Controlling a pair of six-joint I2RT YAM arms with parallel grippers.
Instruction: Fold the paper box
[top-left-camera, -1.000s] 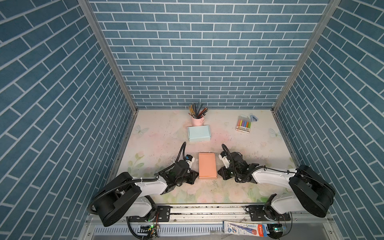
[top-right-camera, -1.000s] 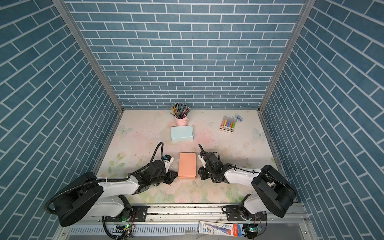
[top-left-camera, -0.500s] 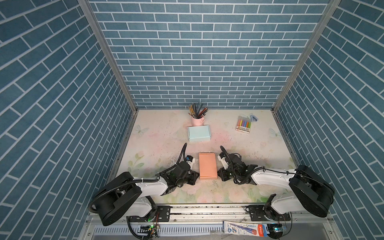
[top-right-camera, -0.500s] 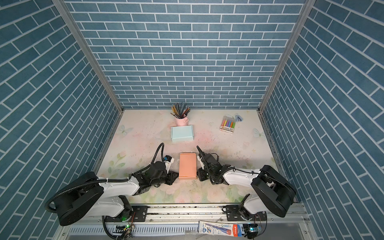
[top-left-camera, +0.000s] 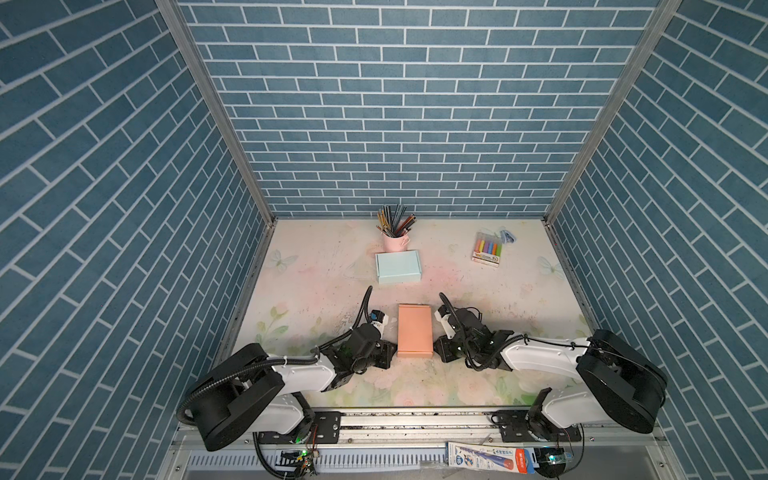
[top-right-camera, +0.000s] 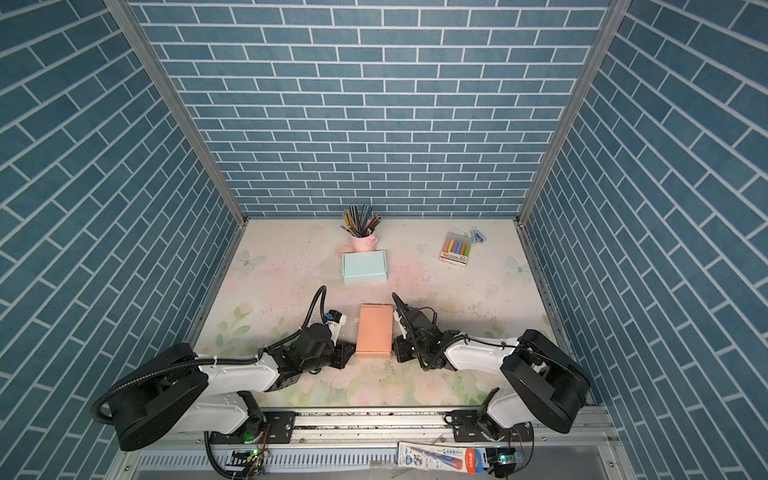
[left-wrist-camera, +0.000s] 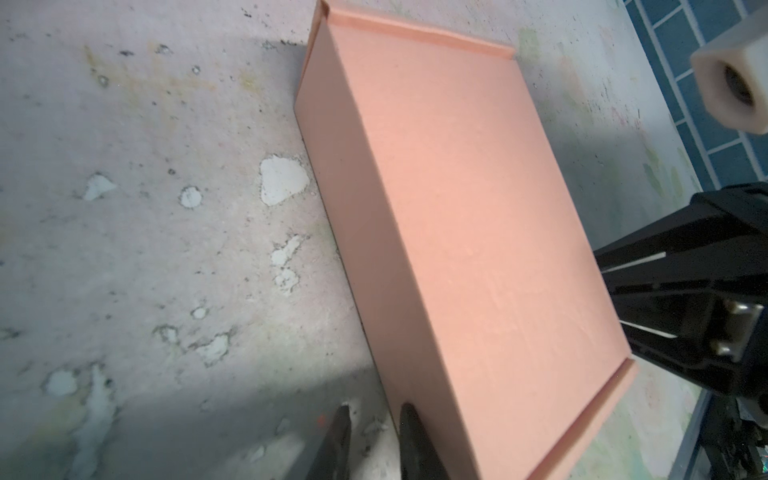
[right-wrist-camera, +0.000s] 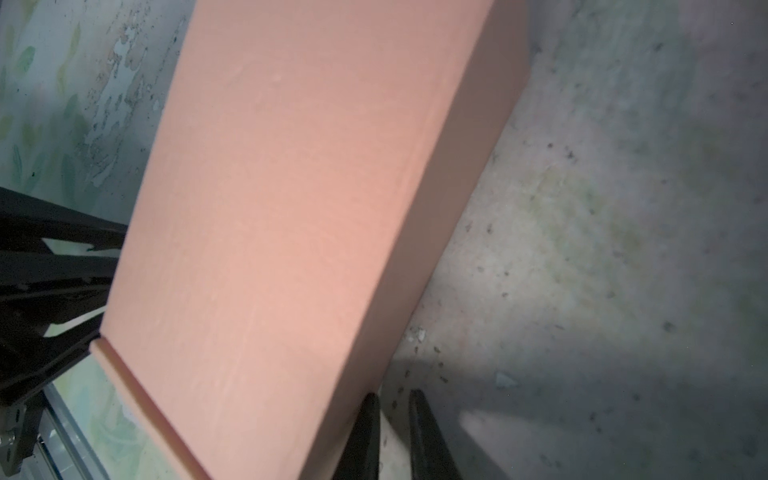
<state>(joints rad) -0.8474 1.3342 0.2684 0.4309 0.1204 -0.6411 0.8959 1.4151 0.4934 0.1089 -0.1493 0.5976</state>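
**A:** We start at our left gripper (left-wrist-camera: 375, 412). Its fingers (left-wrist-camera: 340, 436) stand a narrow slit apart with only table between them, so we pinch nothing.

**B:** The finger nearer the paper box (left-wrist-camera: 457, 208) sits right against its long side wall. We cannot tell whether it presses.

**A:** Our right gripper (right-wrist-camera: 393, 397) mirrors that. There is a thin empty gap, and one finger is at the opposite long wall.

**B:** We judge this is deliberate. One gripper on each long side brackets the box, either squaring it or stopping it from sliding.

**A:** In both top views the salmon box lies flat and closed at the lower centre of the frame, on the floral table (top-left-camera: 311, 291). Our grippers flank its lower end.

**B:** The lid looks down, with a narrow lip at each short end. We think the folding is nearly done.

**A:** Further out, above it in the frame, a light blue box (top-left-camera: 397, 267) lies just below a pink cup of pencils (top-left-camera: 395, 240).

**B:** A marker pack (top-left-camera: 487, 249) sits toward the table's upper right, well apart from our work.
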